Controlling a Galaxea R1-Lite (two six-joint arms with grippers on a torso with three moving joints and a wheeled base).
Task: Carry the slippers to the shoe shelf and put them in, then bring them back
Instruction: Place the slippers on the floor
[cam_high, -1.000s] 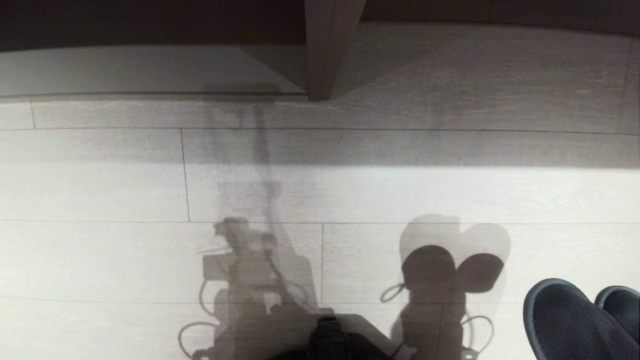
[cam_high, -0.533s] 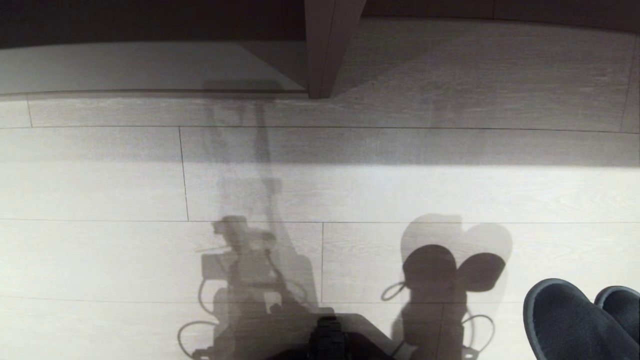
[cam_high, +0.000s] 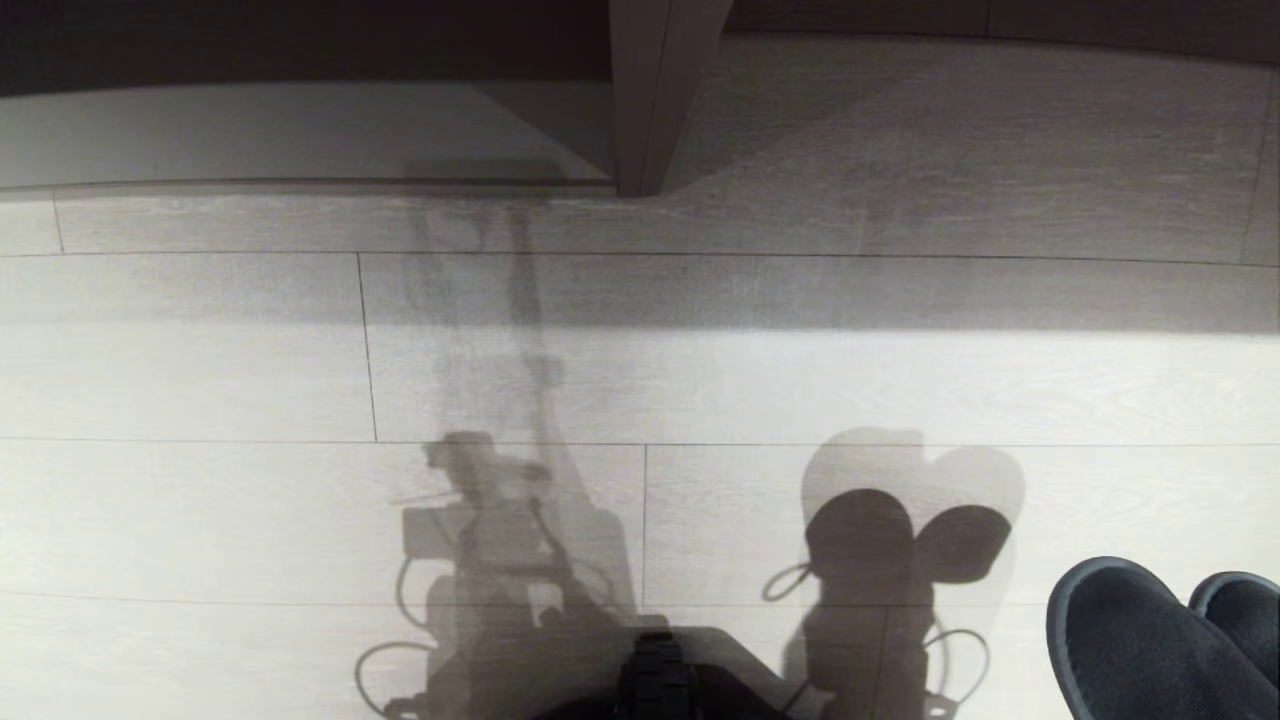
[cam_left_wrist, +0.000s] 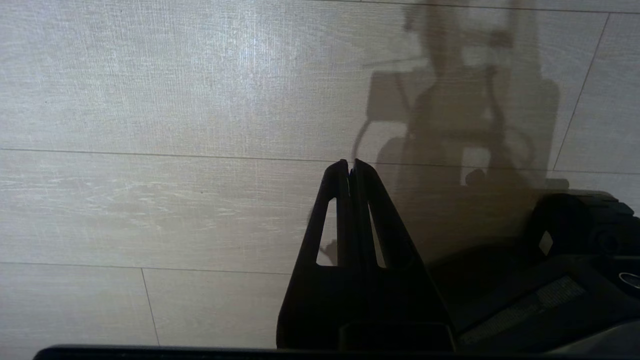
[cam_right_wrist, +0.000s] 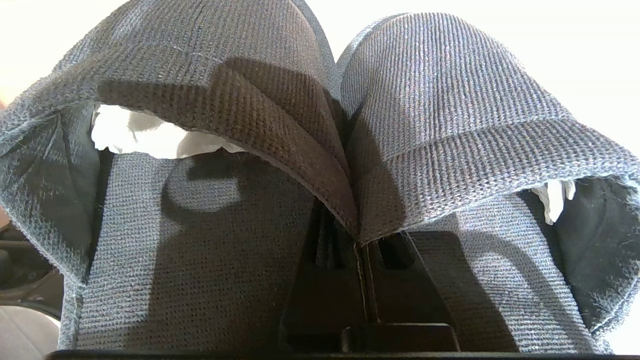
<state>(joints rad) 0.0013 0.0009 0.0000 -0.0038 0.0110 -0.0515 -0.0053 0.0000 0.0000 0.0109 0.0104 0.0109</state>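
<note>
The head camera looked steeply down at the floor (cam_high: 700, 380); the left wrist camera shared it, closer; the right wrist camera pressed against the slippers (cam_right_wrist: 310, 100).

This is looking like a home, probably an entryway or a room beside built-in furniture. Pale wood-grain plank flooring (cam_high: 800, 390) is covering most of the view. At 12 o'clock a low shelf (cam_high: 300, 135) with a light bottom board is opening at floor level, a dark upright panel (cam_high: 655, 90) dividing it. Soft grey slippers (cam_high: 1130, 640) are showing at 4 o'clock.
</note>
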